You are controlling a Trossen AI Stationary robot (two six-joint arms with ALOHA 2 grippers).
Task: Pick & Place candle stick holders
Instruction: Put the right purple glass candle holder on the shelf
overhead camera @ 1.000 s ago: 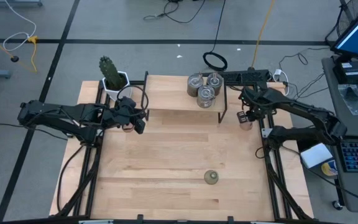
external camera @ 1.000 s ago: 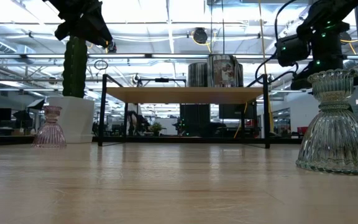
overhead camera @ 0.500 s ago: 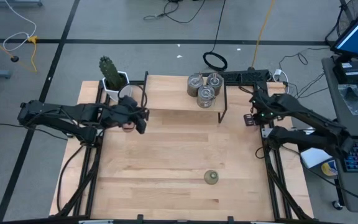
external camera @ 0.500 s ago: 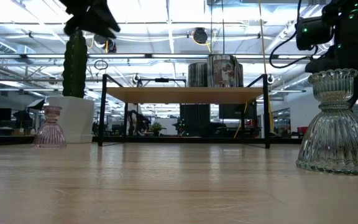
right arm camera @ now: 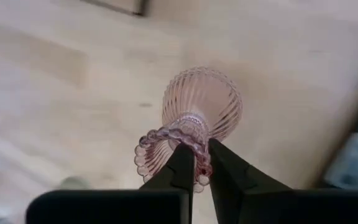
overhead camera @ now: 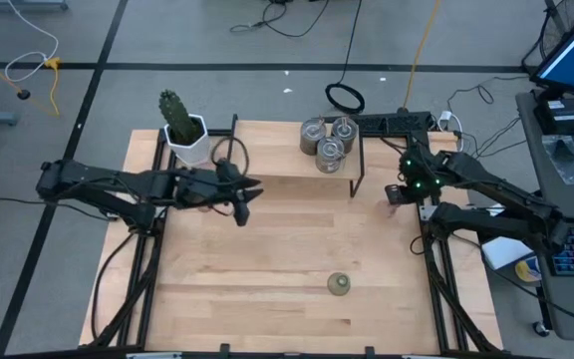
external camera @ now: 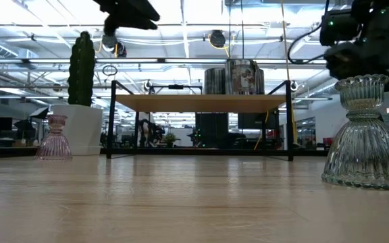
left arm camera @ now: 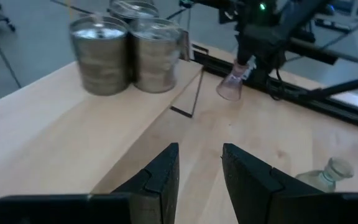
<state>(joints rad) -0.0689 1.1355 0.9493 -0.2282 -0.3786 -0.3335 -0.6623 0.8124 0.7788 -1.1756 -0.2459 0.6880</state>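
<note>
Three silvery cylinder holders [overhead camera: 325, 140] stand on a raised shelf at the far middle; they also show in the left wrist view [left arm camera: 129, 53]. An olive-green holder [overhead camera: 339, 285] stands on its base near the table's front and looms at the right of the low view [external camera: 363, 138]. One pink glass holder [external camera: 54, 137] stands beside the cactus pot. My left gripper [overhead camera: 245, 199] is open and empty, above the table just in front of the shelf's left end. My right gripper [overhead camera: 404, 191] is shut on the second pink holder [right arm camera: 197, 112] by the right edge. My right gripper pinches the pink holder's beaded top rim [right arm camera: 194, 151] between its two fingers, at one side of the rim. The fingers come from above, slanting. The holder hangs tilted below them [left arm camera: 232, 84], flared base away from the gripper. Whether the base touches the table I cannot tell.
A cactus in a white pot [overhead camera: 182, 128] stands at the far left corner. The wooden shelf on a black frame [overhead camera: 297, 165] spans the far middle. Black rails [overhead camera: 436, 259] run along both table sides. Bare wood lies between the shelf and the olive-green holder.
My left gripper has gone toward the table's right edge and risen, away from the pink holder by the cactus pot, staying open and empty. My right gripper has stayed by the right edge with its pink holder.
</note>
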